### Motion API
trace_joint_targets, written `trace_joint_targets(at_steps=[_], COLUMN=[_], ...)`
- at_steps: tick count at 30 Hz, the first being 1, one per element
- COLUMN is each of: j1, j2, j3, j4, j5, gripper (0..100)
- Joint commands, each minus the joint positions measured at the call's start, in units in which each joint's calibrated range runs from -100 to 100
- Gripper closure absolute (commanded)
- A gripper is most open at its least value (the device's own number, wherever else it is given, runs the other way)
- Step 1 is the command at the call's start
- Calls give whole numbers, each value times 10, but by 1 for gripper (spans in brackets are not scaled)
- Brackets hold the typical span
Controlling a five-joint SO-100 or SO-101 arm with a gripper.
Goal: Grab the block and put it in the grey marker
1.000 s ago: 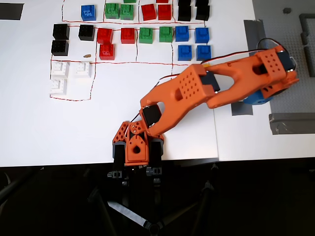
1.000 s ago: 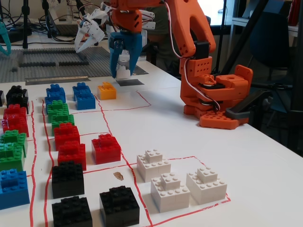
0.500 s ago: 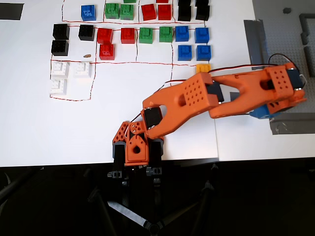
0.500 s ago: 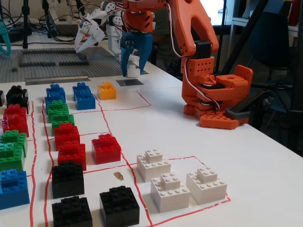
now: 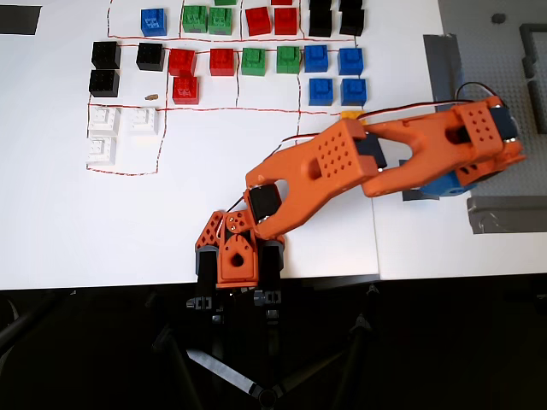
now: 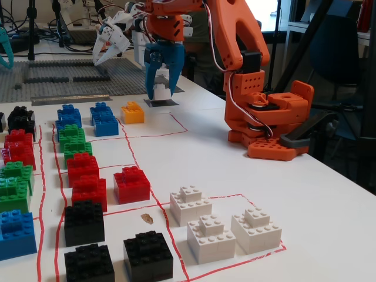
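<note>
Three white bricks (image 6: 220,226) are seen inside a red outline (image 6: 258,255) at about 5 o'clock in the fixed view. Black bricks (image 6: 114,247) lie at 7 o'clock, red bricks (image 6: 106,179) nearer the centre, with green bricks (image 6: 73,140) and blue bricks (image 6: 88,119) toward 10 o'clock. An orange-yellow brick (image 6: 133,112) is set just beside the blue ones. A small brown speck (image 6: 147,218) is seen on the white tabletop (image 6: 282,194). A grey studded baseplate (image 6: 64,73) lies at 11 o'clock.
</note>
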Motion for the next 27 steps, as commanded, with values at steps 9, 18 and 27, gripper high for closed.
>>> trace_joint_targets(at_steps=[9,18,27], j1=[-34,-1,26], j2=[-80,-86,-108], j3=[-12,-14,-39], j4=[-1,1,30], j5=[-18,0,12], gripper=[94,79,75])
